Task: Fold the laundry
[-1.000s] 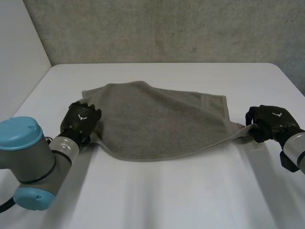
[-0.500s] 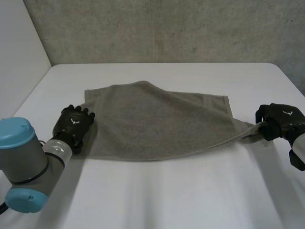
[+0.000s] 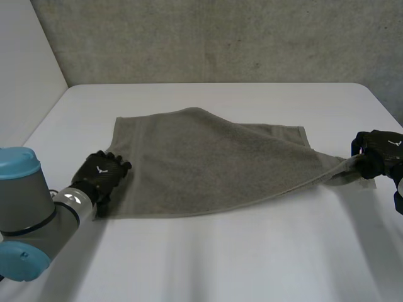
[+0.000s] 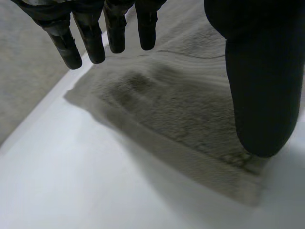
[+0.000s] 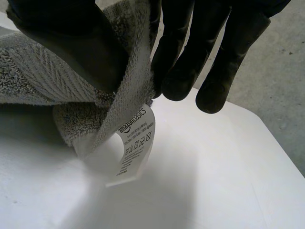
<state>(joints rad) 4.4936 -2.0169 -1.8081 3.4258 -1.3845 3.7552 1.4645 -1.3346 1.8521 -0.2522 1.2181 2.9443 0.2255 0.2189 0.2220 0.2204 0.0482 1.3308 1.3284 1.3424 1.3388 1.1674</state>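
— Where is the left one?

— The black left hand (image 3: 101, 178) sits at the near left corner of the grey-brown terry towel (image 3: 208, 160), ahead of its grey arm with the light-blue cap (image 3: 31, 204). In the wrist view its fingers (image 4: 86, 43) are straight and spread over that corner, with the thumb (image 4: 259, 95) held apart from them. It grips nothing. I cannot tell whether the thumb tip touches the pile.

— And the right?

— The black right hand (image 3: 378, 154) is at the towel's right corner, which is drawn out to a point. Its thumb and fingers (image 5: 181, 62) pinch the cloth, and a white care label (image 5: 133, 148) hangs from it under the fingers.

— The towel itself?

— It lies spread between the two hands on the white table (image 3: 220, 251). Beyond its far edge is bare tabletop, then a grey concrete wall (image 3: 220, 38).
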